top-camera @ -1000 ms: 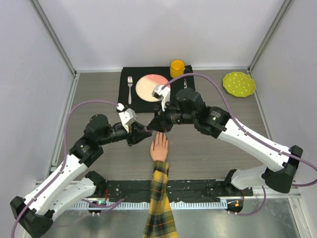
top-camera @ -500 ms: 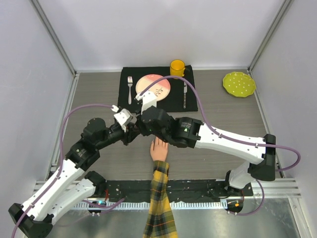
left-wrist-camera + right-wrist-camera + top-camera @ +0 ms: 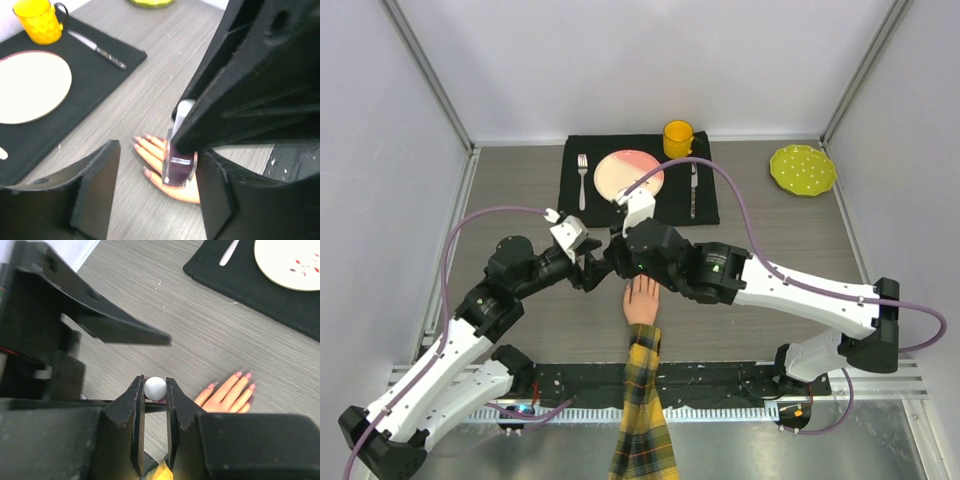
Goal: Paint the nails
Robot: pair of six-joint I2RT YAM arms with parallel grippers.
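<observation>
The pale mannequin hand (image 3: 641,300) lies palm down on the table, with a yellow-black plaid sleeve (image 3: 643,420) in front of it. Its nails (image 3: 244,375) look pinkish at the fingertips, and the nails (image 3: 138,143) also show in the left wrist view. Just left of the hand, a small purple polish bottle (image 3: 179,169) hangs by its white cap (image 3: 155,388). My right gripper (image 3: 154,382) is shut on that cap from above. My left gripper (image 3: 160,148) stands open around the bottle, with a gap on its left side. In the top view both grippers, left (image 3: 592,272) and right (image 3: 613,262), meet and hide the bottle.
A black placemat (image 3: 575,205) at the back carries a fork (image 3: 583,178), a pink-and-cream plate (image 3: 620,172) and a knife (image 3: 693,190). A yellow mug (image 3: 677,137) stands on its back right part. A green dotted dish (image 3: 802,169) sits at the back right.
My left gripper has opened and let go of the bottle. The right gripper still holds the cap.
</observation>
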